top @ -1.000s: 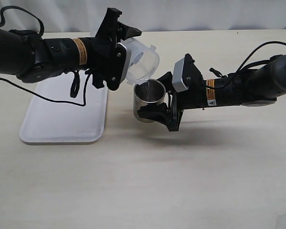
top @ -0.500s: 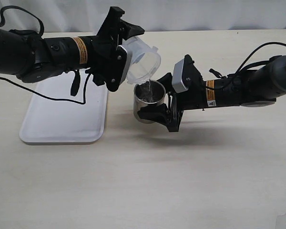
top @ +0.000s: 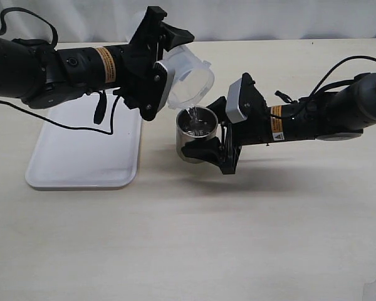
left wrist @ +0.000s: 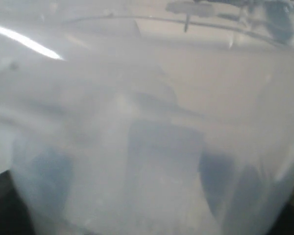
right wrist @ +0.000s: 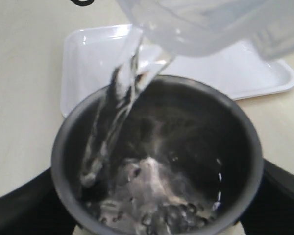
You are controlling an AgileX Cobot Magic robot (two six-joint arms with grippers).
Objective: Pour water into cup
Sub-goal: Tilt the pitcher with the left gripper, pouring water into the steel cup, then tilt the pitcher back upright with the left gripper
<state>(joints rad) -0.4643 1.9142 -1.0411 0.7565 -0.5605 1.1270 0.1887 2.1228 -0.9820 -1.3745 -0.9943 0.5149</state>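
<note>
The steel cup [top: 196, 133] is held a little above the table, gripped round its side by my right gripper [top: 208, 137], which is shut on it. My left gripper [top: 166, 69] is shut on a translucent plastic container [top: 189, 79], tilted with its mouth over the cup's rim. A thin stream of clear water [top: 191, 113] falls from it into the cup. In the right wrist view the water [right wrist: 118, 111] streams down the cup's [right wrist: 245, 142] dark inside and bubbles at the bottom. The container [left wrist: 147, 122] fills the left wrist view, hiding the jaws.
A white tray [top: 81, 157] lies on the table left of the cup, under my left arm; it also shows behind the cup in the right wrist view [right wrist: 88, 54]. Black cables trail from both arms. The pale tabletop stretches in front.
The left gripper has tipped the container further and shifted it slightly right. The water stream into the cup goes on. The right gripper and cup have not moved.
</note>
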